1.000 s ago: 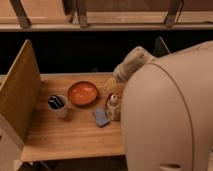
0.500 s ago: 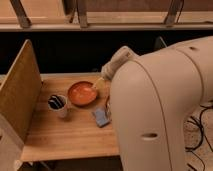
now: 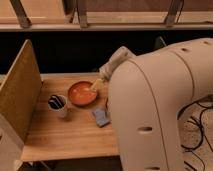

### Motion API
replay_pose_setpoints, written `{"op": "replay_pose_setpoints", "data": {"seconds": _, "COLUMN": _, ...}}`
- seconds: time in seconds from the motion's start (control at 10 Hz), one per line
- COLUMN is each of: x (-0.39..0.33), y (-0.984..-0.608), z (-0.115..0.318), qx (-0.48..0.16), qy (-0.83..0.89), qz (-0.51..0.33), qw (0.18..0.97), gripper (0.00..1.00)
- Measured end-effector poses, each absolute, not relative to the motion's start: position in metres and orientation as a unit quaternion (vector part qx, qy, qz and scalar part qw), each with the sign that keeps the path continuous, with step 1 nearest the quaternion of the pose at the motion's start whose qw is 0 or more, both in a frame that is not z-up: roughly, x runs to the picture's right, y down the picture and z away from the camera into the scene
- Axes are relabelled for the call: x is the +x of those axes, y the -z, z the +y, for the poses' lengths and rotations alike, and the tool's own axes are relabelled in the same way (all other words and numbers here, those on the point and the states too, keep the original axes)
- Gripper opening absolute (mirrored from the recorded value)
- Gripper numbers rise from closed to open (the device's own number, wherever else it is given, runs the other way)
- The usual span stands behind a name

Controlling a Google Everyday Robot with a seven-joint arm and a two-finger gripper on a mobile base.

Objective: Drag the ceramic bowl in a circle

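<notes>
Jaws spread wide, tips at R rim of the ceramic bowl [image 3: 80,94] — can't tell if touching.

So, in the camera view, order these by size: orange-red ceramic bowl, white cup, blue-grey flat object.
1. orange-red ceramic bowl
2. white cup
3. blue-grey flat object
The gripper is at the bowl's rim.

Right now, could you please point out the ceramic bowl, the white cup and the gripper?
ceramic bowl [image 3: 79,94], camera view, on its orange inside.
white cup [image 3: 60,111], camera view, on its outer wall.
gripper [image 3: 95,85], camera view, on its tip at the bowl's right rim.
</notes>
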State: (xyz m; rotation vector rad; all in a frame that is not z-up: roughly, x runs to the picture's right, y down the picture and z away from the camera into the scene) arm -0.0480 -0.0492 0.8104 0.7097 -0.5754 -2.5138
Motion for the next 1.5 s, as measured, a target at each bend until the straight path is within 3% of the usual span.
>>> {"op": "replay_pose_setpoints", "data": {"seconds": 0.7, "x": -0.079, "y": -0.878, "z": -0.040, "qx": 0.258, "qy": 0.894, "qz": -0.249, "qw": 0.268, "gripper": 0.80}}
{"op": "replay_pose_setpoints", "data": {"seconds": 1.1, "x": -0.082, "y": -0.931, "z": -0.027, "qx": 0.218, "qy": 0.884, "qz": -0.284, "qw": 0.301, "gripper": 0.80}}
{"op": "replay_pose_setpoints", "data": {"seconds": 1.5, "x": -0.085, "y": -0.952, "z": -0.013, "qx": 0.201, "qy": 0.872, "qz": -0.314, "qw": 0.317, "gripper": 0.80}}
